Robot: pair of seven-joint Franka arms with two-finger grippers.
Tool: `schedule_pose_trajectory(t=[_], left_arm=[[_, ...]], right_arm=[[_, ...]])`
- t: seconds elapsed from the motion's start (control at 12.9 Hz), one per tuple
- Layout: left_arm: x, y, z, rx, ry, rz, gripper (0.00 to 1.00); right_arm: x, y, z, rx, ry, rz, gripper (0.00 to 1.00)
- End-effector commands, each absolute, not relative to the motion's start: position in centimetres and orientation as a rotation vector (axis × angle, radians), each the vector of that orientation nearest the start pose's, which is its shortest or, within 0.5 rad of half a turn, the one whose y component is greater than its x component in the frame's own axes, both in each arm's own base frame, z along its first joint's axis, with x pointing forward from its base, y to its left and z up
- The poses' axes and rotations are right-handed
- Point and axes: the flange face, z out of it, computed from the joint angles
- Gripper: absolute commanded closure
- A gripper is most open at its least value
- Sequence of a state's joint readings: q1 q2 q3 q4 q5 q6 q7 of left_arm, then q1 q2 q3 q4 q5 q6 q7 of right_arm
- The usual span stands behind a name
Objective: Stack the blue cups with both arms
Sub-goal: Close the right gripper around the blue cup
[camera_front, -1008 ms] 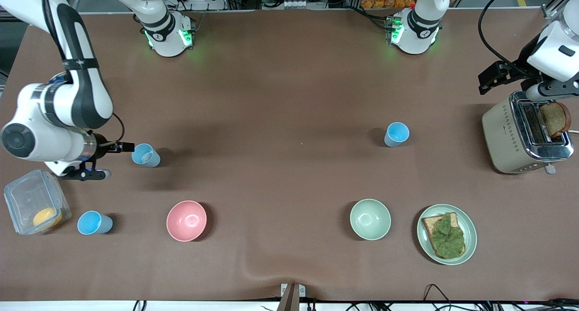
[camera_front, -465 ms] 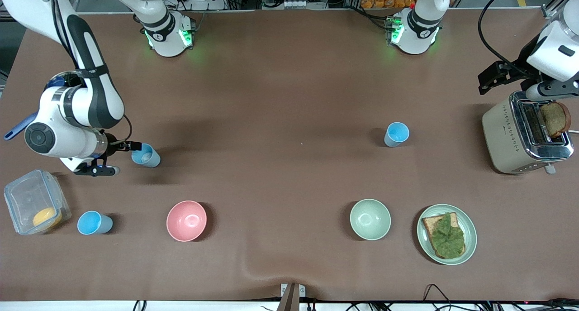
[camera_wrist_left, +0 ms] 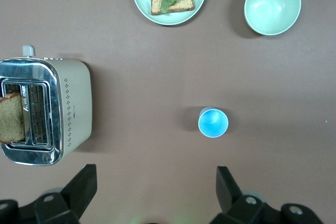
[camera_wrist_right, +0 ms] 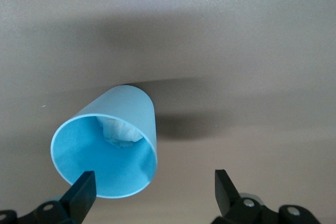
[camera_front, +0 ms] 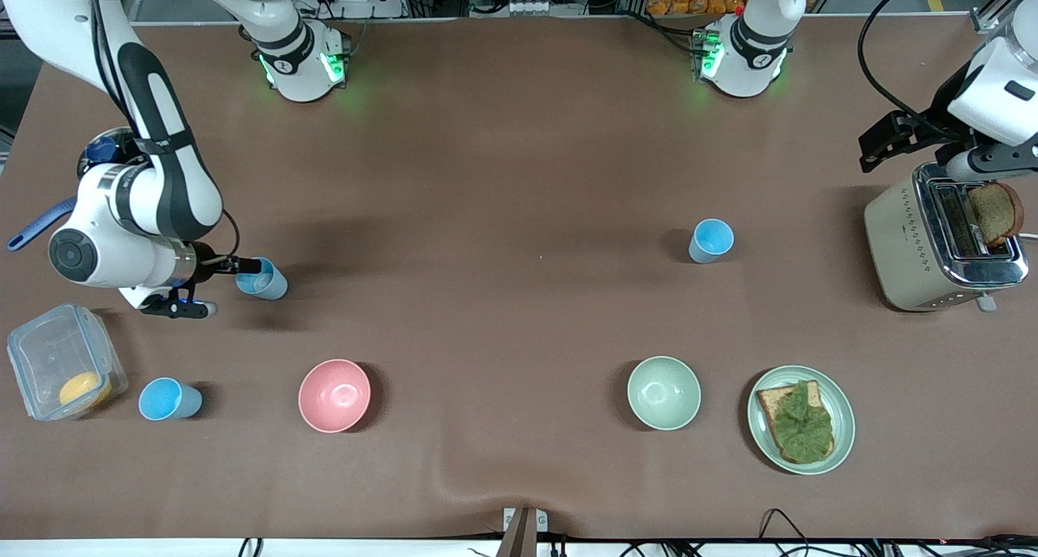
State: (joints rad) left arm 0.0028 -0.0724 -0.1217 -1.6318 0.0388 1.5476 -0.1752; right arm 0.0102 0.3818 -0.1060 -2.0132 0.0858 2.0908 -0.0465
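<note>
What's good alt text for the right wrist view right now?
A light-blue cup with a whitish patch inside stands on the brown table, its rim toward the camera. The right gripper is open, one finger at the cup's rim and the other out over bare table, so the cup sits off-centre between them.

No readable text, labels or numbers anywhere

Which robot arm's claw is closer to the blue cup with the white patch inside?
Right. The right claw is open right beside that cup, one finger at its rim; the left claw waits up by the toaster.
</note>
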Motion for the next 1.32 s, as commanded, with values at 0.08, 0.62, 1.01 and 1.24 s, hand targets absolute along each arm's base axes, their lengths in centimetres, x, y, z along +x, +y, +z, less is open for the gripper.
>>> schedule_pose_trajectory(t=[0.08, 0.62, 1.01, 1.24], left_arm=[[52.6, -6.0, 63.8, -3.109, -0.072, -0.042, 0.0], [53.0, -5.5, 63.9, -3.114, -0.088, -0.077, 0.0], [53.1, -5.5, 64.0, -3.117, -0.088, -0.09, 0.0], [53.1, -5.5, 63.9, -3.117, -0.088, -0.088, 0.0]], right_arm=[[56.7, -5.9, 23.5, -3.024, 0.183, 0.45, 0.0], [56.7, -5.8, 22.7, -3.005, 0.206, 0.471, 0.65], [57.2, -5.2, 23.2, -3.003, 0.189, 0.46, 1.0], [58.2, -3.3, 24.2, -3.008, 0.164, 0.439, 1.0]])
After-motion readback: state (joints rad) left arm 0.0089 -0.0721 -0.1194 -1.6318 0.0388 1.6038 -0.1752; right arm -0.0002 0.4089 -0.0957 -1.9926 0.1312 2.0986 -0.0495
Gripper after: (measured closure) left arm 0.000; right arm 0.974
